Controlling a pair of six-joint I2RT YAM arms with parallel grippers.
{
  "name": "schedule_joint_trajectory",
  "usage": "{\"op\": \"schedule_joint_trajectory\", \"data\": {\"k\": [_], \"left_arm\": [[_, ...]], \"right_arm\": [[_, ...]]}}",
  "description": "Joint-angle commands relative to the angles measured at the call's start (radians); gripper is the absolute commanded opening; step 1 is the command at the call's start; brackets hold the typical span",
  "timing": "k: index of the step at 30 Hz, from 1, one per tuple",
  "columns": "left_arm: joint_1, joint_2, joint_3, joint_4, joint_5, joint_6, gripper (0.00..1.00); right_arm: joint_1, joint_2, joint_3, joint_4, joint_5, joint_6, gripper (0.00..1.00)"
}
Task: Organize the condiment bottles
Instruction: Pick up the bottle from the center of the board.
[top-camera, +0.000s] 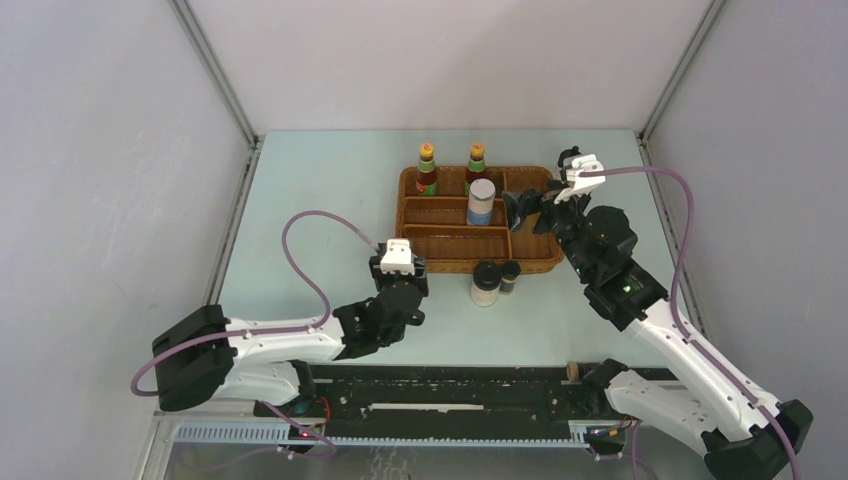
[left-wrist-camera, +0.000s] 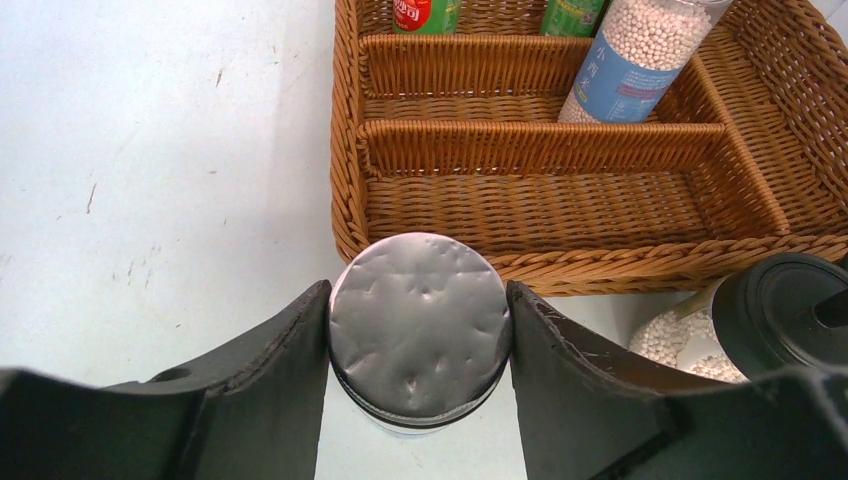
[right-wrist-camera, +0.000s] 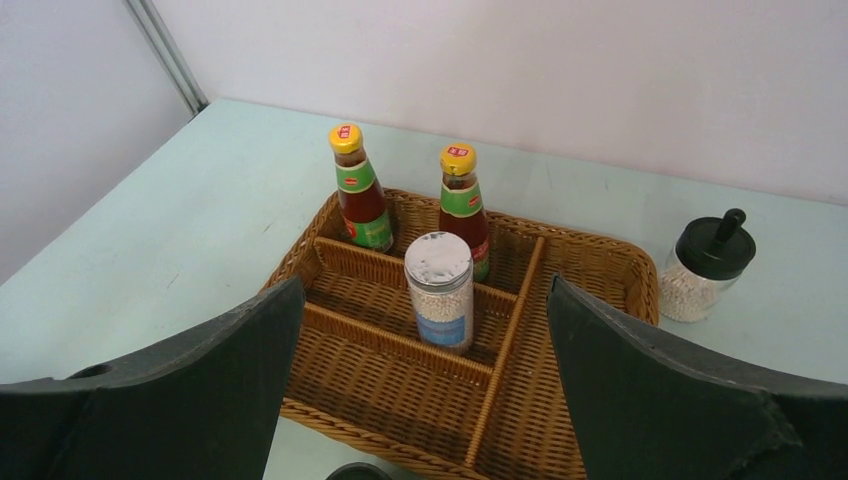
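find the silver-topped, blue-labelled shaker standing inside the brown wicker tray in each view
Top external: silver-topped, blue-labelled shaker just right of centre, tray's middle row.
Left wrist: shaker top right, its top cut off.
Right wrist: shaker at centre.
Shared landmark: brown wicker tray, in all three.

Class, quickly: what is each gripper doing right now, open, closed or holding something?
Left gripper: closed on another silver-topped jar, at its cap.
Right gripper: open, holding nothing.
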Motion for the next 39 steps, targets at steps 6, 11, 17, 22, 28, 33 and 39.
{"op": "schedule_joint_trajectory", "data": {"k": [6, 11, 17, 22, 28, 33, 39], "left_arm": [[0.004, -0.007, 0.017, 0.003, -0.049, -0.012, 0.15], [0.002, -0.013, 0.028, -0.01, -0.054, -0.006, 0.0], [-0.005, -0.029, 0.037, -0.014, -0.057, 0.014, 0.0], [-0.01, -0.051, 0.097, -0.114, -0.069, 0.016, 0.0], [-0.01, -0.092, 0.185, -0.238, -0.075, 0.012, 0.0], [-0.013, -0.128, 0.229, -0.293, -0.071, 0.001, 0.0], [-0.015, -0.146, 0.307, -0.354, -0.061, 0.038, 0.0]], "right_arm": [[0.017, -0.05, -0.009, -0.001, 0.023, 0.015, 1.0], [0.022, -0.058, -0.013, -0.007, 0.023, 0.017, 1.0], [0.027, -0.064, -0.013, -0.01, 0.028, 0.016, 1.0], [0.032, -0.071, -0.013, -0.013, 0.033, 0.018, 1.0], [0.039, -0.082, -0.013, -0.013, 0.037, 0.02, 1.0], [0.044, -0.099, -0.013, -0.047, 0.041, 0.02, 1.0], [0.049, -0.122, -0.022, -0.051, 0.05, 0.023, 1.0]]}}
